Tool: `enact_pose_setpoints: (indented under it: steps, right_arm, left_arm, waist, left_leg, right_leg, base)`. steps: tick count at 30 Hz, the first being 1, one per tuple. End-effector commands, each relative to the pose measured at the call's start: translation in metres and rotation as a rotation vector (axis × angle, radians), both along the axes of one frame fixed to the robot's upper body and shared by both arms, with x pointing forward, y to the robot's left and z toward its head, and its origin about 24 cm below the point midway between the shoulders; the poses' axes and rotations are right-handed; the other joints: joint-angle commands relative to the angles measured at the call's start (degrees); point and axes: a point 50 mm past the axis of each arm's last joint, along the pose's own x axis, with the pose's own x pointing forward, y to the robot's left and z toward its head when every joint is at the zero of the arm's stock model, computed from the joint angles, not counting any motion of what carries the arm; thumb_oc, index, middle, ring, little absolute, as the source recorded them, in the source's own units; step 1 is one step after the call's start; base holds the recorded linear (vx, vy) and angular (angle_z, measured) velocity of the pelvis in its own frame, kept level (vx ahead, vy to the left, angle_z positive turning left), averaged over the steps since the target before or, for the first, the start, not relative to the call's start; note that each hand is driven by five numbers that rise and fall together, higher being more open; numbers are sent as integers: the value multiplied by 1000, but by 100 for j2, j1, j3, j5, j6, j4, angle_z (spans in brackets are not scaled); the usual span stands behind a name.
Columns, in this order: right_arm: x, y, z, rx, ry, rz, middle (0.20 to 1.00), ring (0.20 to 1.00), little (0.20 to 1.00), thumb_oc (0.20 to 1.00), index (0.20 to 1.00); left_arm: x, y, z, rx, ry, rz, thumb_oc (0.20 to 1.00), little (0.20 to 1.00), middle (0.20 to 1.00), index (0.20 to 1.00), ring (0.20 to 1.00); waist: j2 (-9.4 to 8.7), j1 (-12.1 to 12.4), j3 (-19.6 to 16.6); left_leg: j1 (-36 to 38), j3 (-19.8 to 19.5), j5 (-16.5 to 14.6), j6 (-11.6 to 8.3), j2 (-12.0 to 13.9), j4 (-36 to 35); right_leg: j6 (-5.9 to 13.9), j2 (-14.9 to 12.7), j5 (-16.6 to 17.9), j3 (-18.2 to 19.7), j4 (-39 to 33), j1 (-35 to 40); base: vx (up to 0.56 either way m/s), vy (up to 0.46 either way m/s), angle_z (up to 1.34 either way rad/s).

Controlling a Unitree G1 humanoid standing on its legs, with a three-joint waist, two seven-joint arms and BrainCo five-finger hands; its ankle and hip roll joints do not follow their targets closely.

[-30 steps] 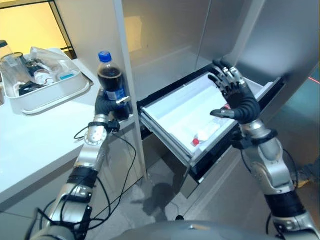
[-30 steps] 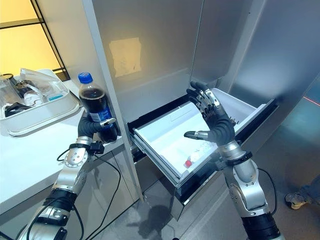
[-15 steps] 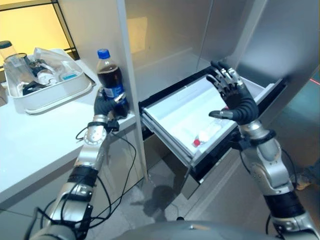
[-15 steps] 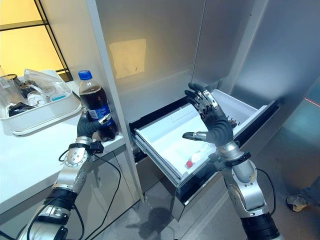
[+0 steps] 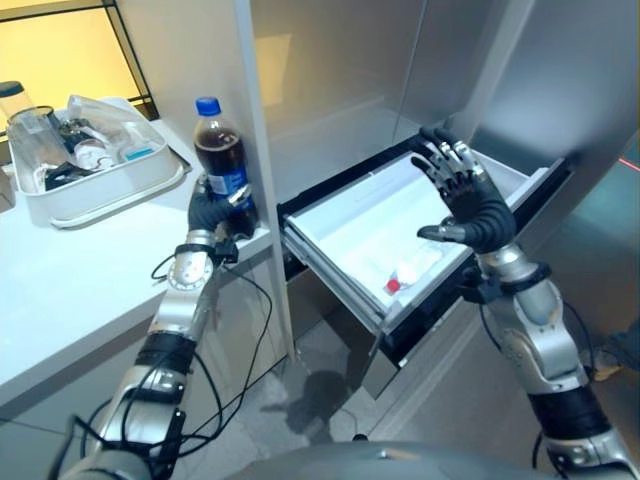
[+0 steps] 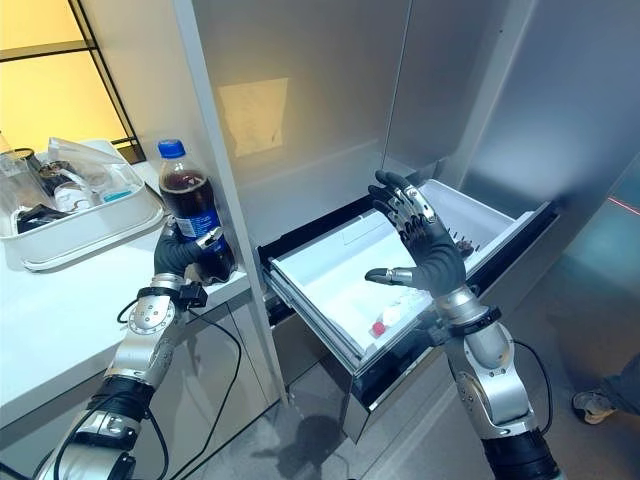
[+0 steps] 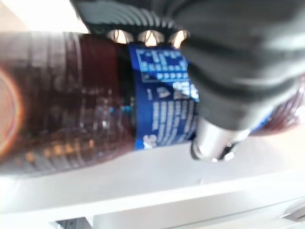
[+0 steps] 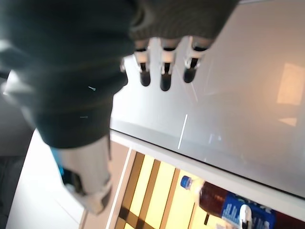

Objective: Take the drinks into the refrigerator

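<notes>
Left hand (image 5: 207, 212), arm reaching up from the lower left, has its fingers (image 7: 209, 138) curled round the lower body of the dark cola bottle with blue cap and blue label (image 5: 222, 165), which stands upright at the edge of the white counter (image 5: 70, 270). Right hand (image 6: 432, 255) is raised above the pulled-out white refrigerator drawer (image 5: 340, 225), palm turned towards the bottle, fingers (image 6: 398, 205) spread straight, holding nothing. A small clear bottle with a red cap (image 5: 408, 272) lies in the drawer's front corner. A white tray of clutter (image 5: 100, 185) sits further back on the counter.
</notes>
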Motion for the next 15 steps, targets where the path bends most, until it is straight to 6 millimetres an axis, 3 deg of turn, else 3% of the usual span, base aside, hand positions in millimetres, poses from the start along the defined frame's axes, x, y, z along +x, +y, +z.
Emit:
enact_pose_setpoints:
  steps: [1,10,14,15]
  right_arm:
    - [-10,-3,31,66,-161,-4,1000,1000,1000,1000,1000]
    - [2,-11,16,71,-77,-66,1000,1000,1000,1000,1000]
    - [6,-15,6,88,-21,-88,1000,1000,1000,1000,1000]
    - [8,-17,1,96,11,-105,1000,1000,1000,1000,1000]
  left_arm:
    - [7,-28,8,-33,-44,-133,200,200,200,200,200]
    - [-11,-12,27,-156,-162,-128,200,200,200,200,200]
    - [-21,-10,26,-317,-193,-150,200,200,200,200,200]
    - [-27,-12,25,-453,-207,-183,200,200,200,200,200]
  waist:
    - [4,58,148]
    - [4,160,155]
    - [0,206,173]
    - [16,222,184]
  left_leg:
    - [199,-136,-480,85,-36,10]
    - [189,-148,-481,99,-50,10]
    - [174,-157,-475,107,-56,10]
    - [208,-174,-539,116,-49,10]
  right_leg:
    - [508,-169,-408,-155,713,48]
    - [507,-187,-409,-175,737,25]
    - [507,-196,-403,-191,732,29]
    - [516,-192,-449,-195,722,61]
  base:
    - [0,0,0]
    - [-2,2,-1]
    - [0,0,0]
    - [0,0,0]
